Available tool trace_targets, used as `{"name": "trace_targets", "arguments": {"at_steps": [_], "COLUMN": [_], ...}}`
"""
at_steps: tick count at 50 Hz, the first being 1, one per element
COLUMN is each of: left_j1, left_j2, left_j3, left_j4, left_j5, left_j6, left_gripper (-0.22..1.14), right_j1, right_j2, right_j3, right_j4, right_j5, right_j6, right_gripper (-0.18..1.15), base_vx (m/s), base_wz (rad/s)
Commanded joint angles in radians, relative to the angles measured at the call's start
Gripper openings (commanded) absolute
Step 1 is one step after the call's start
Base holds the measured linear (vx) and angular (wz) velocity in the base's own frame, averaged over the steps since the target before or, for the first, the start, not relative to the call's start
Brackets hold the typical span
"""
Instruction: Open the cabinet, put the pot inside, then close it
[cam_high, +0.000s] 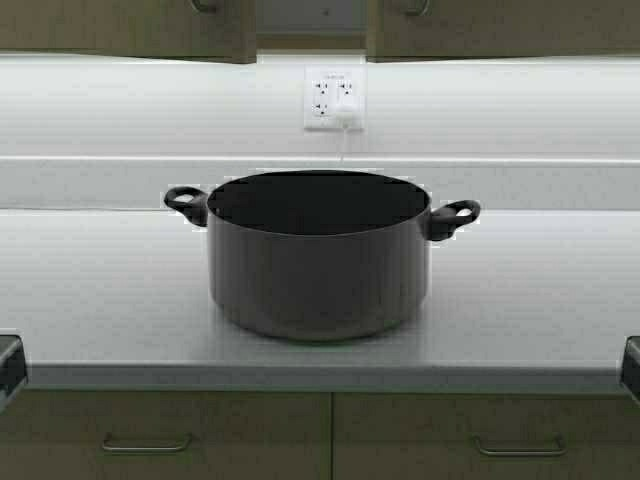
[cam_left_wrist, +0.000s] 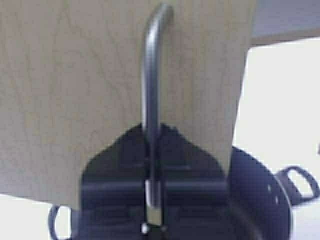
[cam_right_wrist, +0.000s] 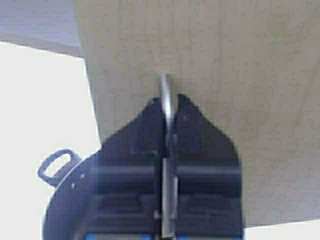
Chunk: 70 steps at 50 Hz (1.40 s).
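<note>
With the pot (cam_high: 318, 258) waiting on the counter (cam_high: 100, 290), each pincer, left (cam_left_wrist: 152, 200) and right (cam_right_wrist: 167, 165), apparently clamps a cabinet (cam_high: 130, 30) door handle, so opening is underway; next, both doors need swinging outward.

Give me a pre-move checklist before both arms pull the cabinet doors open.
1. Left gripper on its door handle: ok, fingers closed around the bar.
2. Right gripper on its door handle: ok, bar clamped between the fingers.
3. Cabinet doors: the high view shows a gap between their lower edges; cannot tell how far each has swung.
4. Pot position: ok, upright on the counter, centred below the doors.
5. Pot clear of the door swing: cannot tell, the high view shows only the doors' bottom edges.
6. Space inside the cabinet for the pot: cannot tell, interior hidden.
</note>
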Motion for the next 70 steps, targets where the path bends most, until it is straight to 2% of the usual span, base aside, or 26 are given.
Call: {"name": "trace_targets", "arguments": {"at_steps": [1,15,24,32,57,60,64,67,70], "left_j1": [0.057,0.207,0.261,0.272,0.275,0.276,0.284,0.284,0.291], "left_j2": [-0.15,-0.354,-0.393,-0.357,-0.318,-0.318,-0.322,-0.33,-0.344], "left_j3": [0.025,0.034,0.04,0.026,0.025,0.029,0.032,0.038,0.041], "left_j4": [0.008,0.012,0.012,0.012,0.012,0.012,0.012,0.012,0.012], "left_j5": [0.127,0.385,0.423,0.425,0.419,0.417,0.425,0.442,0.468], "left_j6": [0.017,0.077,0.077,0.078,0.072,0.072,0.071,0.069,0.066], "left_gripper": [0.02,0.02,0.02,0.02,0.03,0.04,0.11,0.27,0.51], "right_j1": [0.006,-0.124,-0.245,-0.288,-0.396,-0.399,-0.408,-0.43,-0.463], "right_j2": [-0.063,-0.196,-0.281,-0.295,-0.304,-0.304,-0.313,-0.331,-0.356], "right_j3": [0.057,0.118,0.121,0.117,0.12,0.118,0.117,0.117,0.121], "right_j4": [0.0,-0.037,-0.091,-0.161,-0.172,-0.172,-0.172,-0.172,-0.173], "right_j5": [0.064,0.229,0.387,0.457,0.525,0.526,0.563,0.604,0.637], "right_j6": [0.003,0.014,0.051,0.08,0.08,0.081,0.083,0.083,0.083], "right_gripper": [0.07,0.07,0.07,0.07,0.09,0.17,0.44,0.71,0.96], "base_vx": [-0.01,-0.02,-0.06,-0.07,-0.07,-0.03,-0.01,0.0,0.0], "base_wz": [-0.01,0.0,0.02,0.04,0.02,0.01,0.01,0.0,0.01]}}
